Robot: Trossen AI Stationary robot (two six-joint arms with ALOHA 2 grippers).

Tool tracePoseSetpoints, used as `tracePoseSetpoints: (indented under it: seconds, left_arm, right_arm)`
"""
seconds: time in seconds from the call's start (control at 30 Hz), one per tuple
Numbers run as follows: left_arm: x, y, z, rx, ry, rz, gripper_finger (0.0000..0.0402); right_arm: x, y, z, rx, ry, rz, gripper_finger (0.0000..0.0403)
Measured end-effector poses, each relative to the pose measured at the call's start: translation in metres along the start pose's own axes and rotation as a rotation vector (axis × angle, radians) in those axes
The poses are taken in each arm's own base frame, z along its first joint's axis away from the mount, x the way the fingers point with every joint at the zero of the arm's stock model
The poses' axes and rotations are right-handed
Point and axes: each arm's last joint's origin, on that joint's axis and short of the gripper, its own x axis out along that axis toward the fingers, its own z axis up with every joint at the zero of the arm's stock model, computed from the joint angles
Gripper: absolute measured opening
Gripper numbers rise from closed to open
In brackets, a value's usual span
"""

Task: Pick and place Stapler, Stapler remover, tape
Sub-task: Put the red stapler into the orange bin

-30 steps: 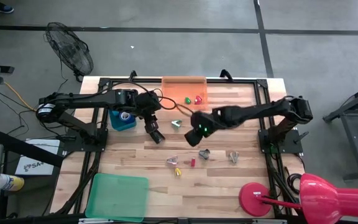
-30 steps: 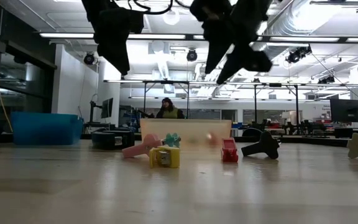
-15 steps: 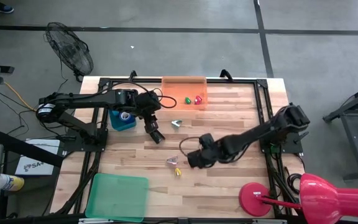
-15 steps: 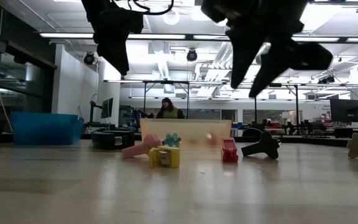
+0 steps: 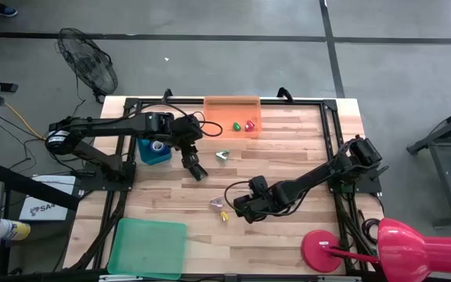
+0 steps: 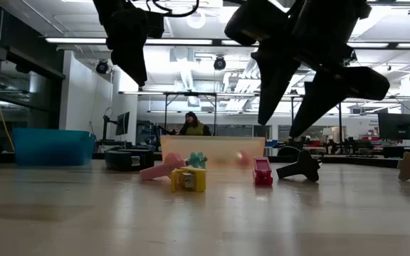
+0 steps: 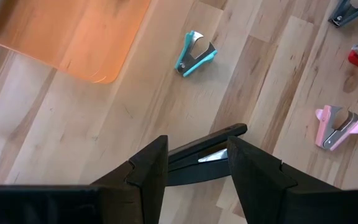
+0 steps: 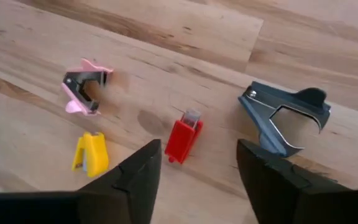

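The black stapler hangs in the air between the fingers of my left gripper, left of the table's middle. My right gripper hovers open above a cluster of small pieces nearer the front edge. Its fingers stand either side of a small red piece without touching it. Around that piece lie a pink stapler remover, a yellow piece and a dark grey stapler remover. A teal stapler remover lies on the wood near the middle. A small pale ring shows in the blue bin. My left gripper pinches the black stapler between its two fingers. The stapler's slim free end sticks out past them. The fingers slant downward from the table's left side. The stapler is lifted clear of the table, its free end pointing steeply down.
An orange tray at the far middle holds green and red bits. A blue bin stands under the left arm and a green tray at the near left. A red lamp sits at the near right corner. A person shows far behind the table.
My right gripper has swung from the table's middle toward the near edge and sunk lower, rolling as it went. It now stands over the small pieces, and its fingertips are farther apart than before. The stapler stays in the air in my left gripper.
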Motion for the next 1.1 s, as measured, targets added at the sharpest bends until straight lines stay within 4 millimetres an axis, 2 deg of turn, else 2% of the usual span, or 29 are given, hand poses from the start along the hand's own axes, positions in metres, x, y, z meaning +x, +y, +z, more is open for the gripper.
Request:
tracePoseSetpoints:
  seconds: [0.2,0.6,0.8,0.93,1.1]
  left_arm:
    - [0.000,0.000,0.000,0.000,0.004,-0.001,0.0163]
    - [0.000,0.000,-0.002,0.003,0.023,0.003,0.0163]
    - [0.000,0.000,-0.002,0.003,0.025,0.004,0.0163]
    - [0.000,0.000,-0.003,0.003,0.027,0.005,0.0163]
    - [0.000,0.001,-0.003,0.003,0.029,0.005,0.0163]
  right_arm:
    - [0.017,0.003,-0.003,0.002,0.060,-0.001,0.0233]
    - [0.046,0.003,-0.011,0.064,0.095,-0.035,0.0232]
    - [0.052,0.003,-0.013,0.085,0.087,-0.039,0.0232]
    - [0.053,0.003,-0.013,0.084,0.091,-0.047,0.0216]
    - [0.053,0.001,-0.012,0.064,0.111,-0.060,0.0173]
